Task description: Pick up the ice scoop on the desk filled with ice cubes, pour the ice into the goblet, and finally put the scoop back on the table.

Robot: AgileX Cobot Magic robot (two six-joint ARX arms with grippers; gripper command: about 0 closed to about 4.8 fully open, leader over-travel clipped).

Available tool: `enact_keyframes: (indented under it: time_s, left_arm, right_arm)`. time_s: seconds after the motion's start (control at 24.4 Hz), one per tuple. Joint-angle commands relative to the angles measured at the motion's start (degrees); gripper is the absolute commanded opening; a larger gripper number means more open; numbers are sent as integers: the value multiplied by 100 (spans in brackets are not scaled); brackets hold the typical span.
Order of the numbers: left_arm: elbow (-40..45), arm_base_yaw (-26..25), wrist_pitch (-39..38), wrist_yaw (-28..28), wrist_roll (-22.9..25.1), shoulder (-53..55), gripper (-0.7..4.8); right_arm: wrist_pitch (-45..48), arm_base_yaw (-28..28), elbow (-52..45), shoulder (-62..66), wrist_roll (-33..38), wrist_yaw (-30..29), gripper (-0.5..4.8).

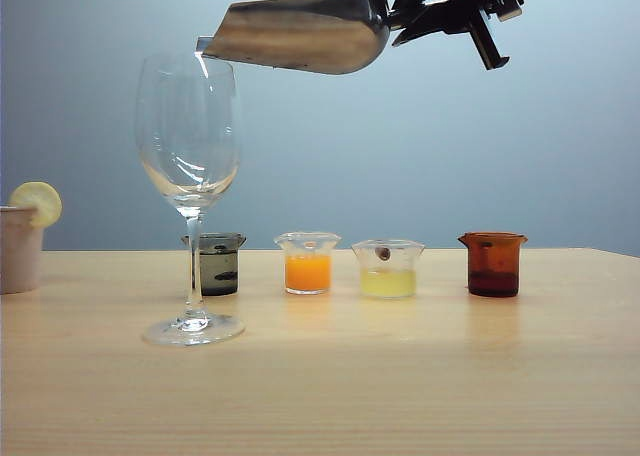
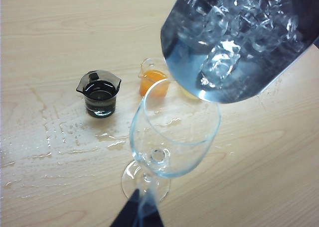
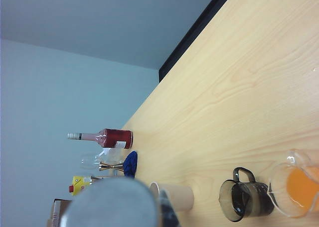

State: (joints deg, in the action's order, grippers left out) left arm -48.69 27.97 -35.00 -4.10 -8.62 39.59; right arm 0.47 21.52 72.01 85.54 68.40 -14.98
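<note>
My right gripper (image 1: 445, 11) is shut on the short handle of the shiny steel ice scoop (image 1: 300, 31) and holds it high, mouth tilted slightly down over the goblet's rim. The clear goblet (image 1: 190, 156) stands upright on the light-wood table (image 1: 400, 376), and its bowl looks empty. In the left wrist view the ice cubes (image 2: 222, 62) lie piled inside the scoop (image 2: 279, 62) just above the goblet (image 2: 174, 132). My left gripper (image 2: 139, 214) hovers high above the table as one dark point, holding nothing. The right wrist view shows the scoop's blurred rear (image 3: 112, 204).
Behind the goblet stand a dark beaker (image 1: 217, 263), an orange one (image 1: 308, 263), a yellow one (image 1: 388, 269) and a brown one (image 1: 493, 264). A beige cup with a lemon slice (image 1: 20, 246) sits at the far left. Water is spilled (image 2: 65, 132) beside the goblet.
</note>
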Motion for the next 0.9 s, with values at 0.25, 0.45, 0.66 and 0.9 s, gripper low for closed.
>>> enact_keyframes:
  time_s: [0.25,0.45,0.66,0.9]
  left_arm:
    - [-37,4,-26,-24,-2,-13,-6]
    - [-37,4,-28,-24,-2,-15,-6]
    - [-37,4,-48,-22,-2,-15,-6]
    - [-37,4,-74,-22,0,-13,-6]
  right_arm:
    - [-225,-4,538,-52,-439,114,-5]
    - [-321,-4,538,-52,-461,103,-5]
    - [-323,-2,538,-52,-527,94,-5]
    - [-332,11,538,-52,-544,92,-5]
